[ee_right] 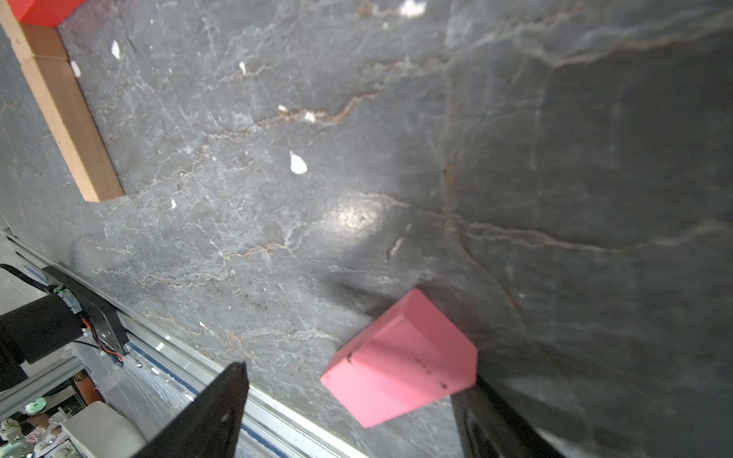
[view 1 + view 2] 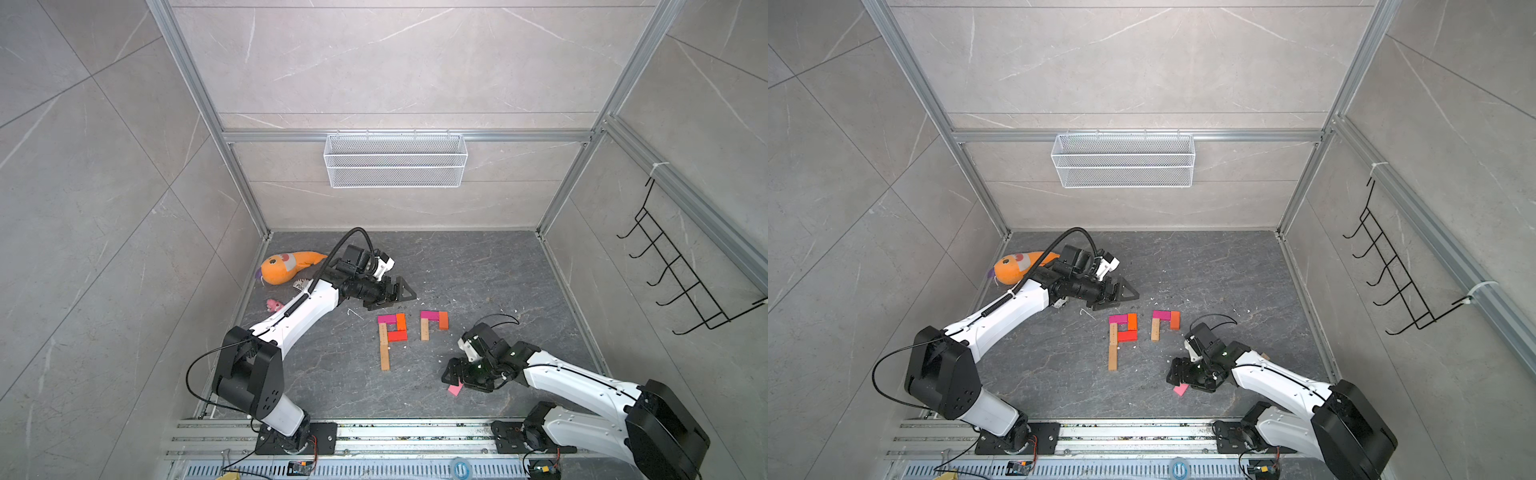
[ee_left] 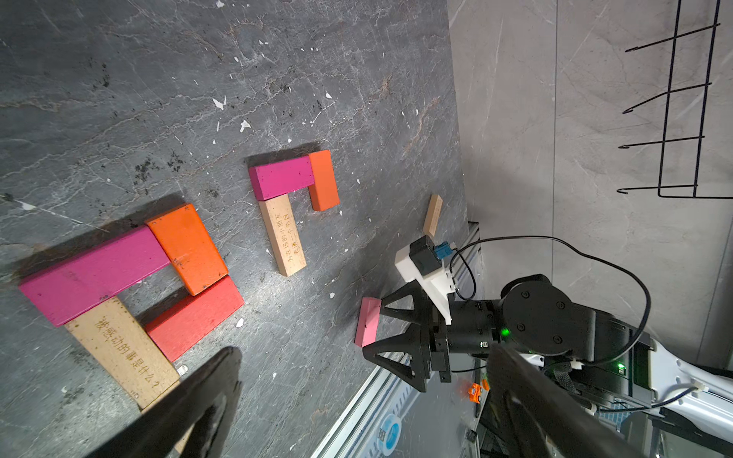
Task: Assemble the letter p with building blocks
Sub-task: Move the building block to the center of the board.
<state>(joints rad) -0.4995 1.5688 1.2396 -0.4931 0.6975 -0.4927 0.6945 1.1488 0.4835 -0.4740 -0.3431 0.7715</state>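
Grey marbled walls enclose a dark veined worktop. A white mesh basket hangs well beyond the left pincer, black hooks beyond the right pincer.

A big orange plush toy is parked in the far left corner of the dark stone tabletop, and a tiny pink plush is dropped near it. A white mesh basket is hung on the back wall, and a black wire hook rack on the right wall. White flecks are scattered about.
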